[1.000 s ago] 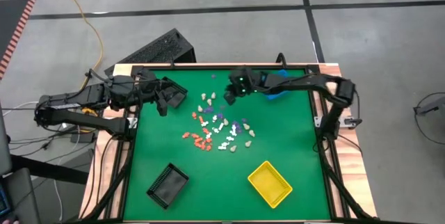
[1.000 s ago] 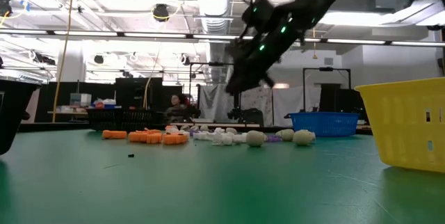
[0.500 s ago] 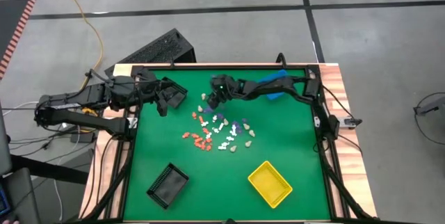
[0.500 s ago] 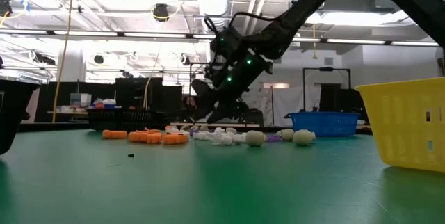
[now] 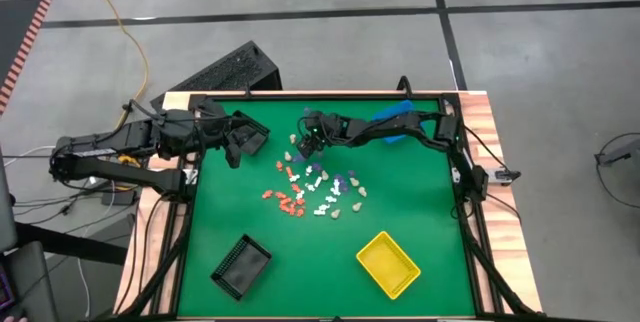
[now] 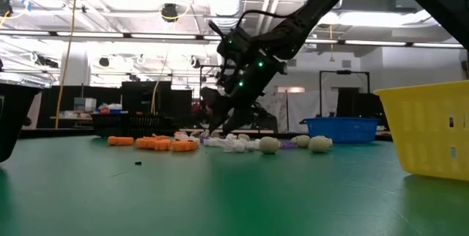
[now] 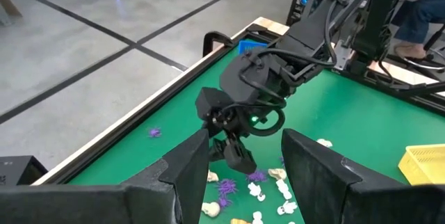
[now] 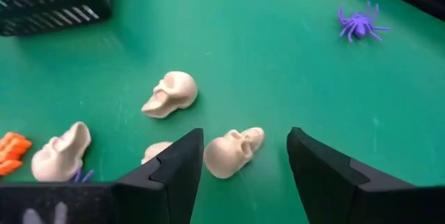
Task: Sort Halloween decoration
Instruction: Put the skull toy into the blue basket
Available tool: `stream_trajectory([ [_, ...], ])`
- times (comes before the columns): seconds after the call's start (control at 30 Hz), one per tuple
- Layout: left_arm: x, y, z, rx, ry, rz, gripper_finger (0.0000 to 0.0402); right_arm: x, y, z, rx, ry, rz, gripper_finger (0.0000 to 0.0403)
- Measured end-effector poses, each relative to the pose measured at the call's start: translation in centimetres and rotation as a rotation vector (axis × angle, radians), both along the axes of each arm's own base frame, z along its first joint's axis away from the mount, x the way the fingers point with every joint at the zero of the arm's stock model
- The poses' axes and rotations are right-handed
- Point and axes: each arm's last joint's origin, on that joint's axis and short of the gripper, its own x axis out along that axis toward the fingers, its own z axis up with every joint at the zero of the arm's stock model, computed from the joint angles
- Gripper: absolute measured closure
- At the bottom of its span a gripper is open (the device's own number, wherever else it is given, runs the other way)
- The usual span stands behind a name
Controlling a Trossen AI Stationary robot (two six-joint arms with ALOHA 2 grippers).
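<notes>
The right gripper [image 8: 243,168] is hanging low over the far edge of the Halloween decoration [image 5: 312,184] pile mid-table, jaws spread wide, gripping nothing, one beige skull [image 8: 233,152] lying between its fingers. Four skulls are showing in the right wrist view, plus one purple spider [image 8: 359,22]. The left gripper [image 7: 240,175] is waiting at the table's far left, open and empty. Four bins are sitting out: two black [image 5: 241,264], one yellow [image 5: 388,263], one blue [image 5: 395,122]
</notes>
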Motion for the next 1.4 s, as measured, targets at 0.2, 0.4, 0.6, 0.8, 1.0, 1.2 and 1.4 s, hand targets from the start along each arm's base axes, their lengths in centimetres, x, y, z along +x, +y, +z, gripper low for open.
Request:
stream_trajectory([
  [0.2, 0.0, 0.0, 0.0, 0.0, 0.0, -0.001, 0.023, -0.4, 0.2, -0.4, 0.052, 0.04, -0.034, 0.0182],
  [0.4, 0.0, 0.0, 0.0, 0.009, 0.005, -0.005, 0.023, -0.6, 0.2, -0.6, 0.088, 0.039, -0.072, 0.0221],
  [0.6, 0.0, 0.0, 0.0, 0.006, 0.005, -0.011, 0.023, -0.8, 0.0, -0.7, 0.113, 0.051, -0.101, 0.0297],
  [0.8, 0.0, 0.0, -0.1, 0.005, 0.016, -0.011, 0.023, -0.8, 0.3, -0.5, 0.135, 0.044, -0.073, 0.0372],
  [1.0, 0.0, 0.0, -0.1, 0.001, 0.012, -0.009, 0.023, -0.8, 1.3, 3.1, 0.123, -0.037, 0.033, 0.0379],
  [1.2, 0.0, 0.0, -0.1, 0.002, 0.012, 0.0, 0.023, -1.4, 1.0, 5.3, 0.047, -0.066, 0.073, 0.0268],
  [1.4, -0.1, 0.0, -0.3, 0.002, 0.03, 0.002, 0.023, -1.5, 0.0, 3.8, 0.101, -0.051, -0.011, 0.0149],
])
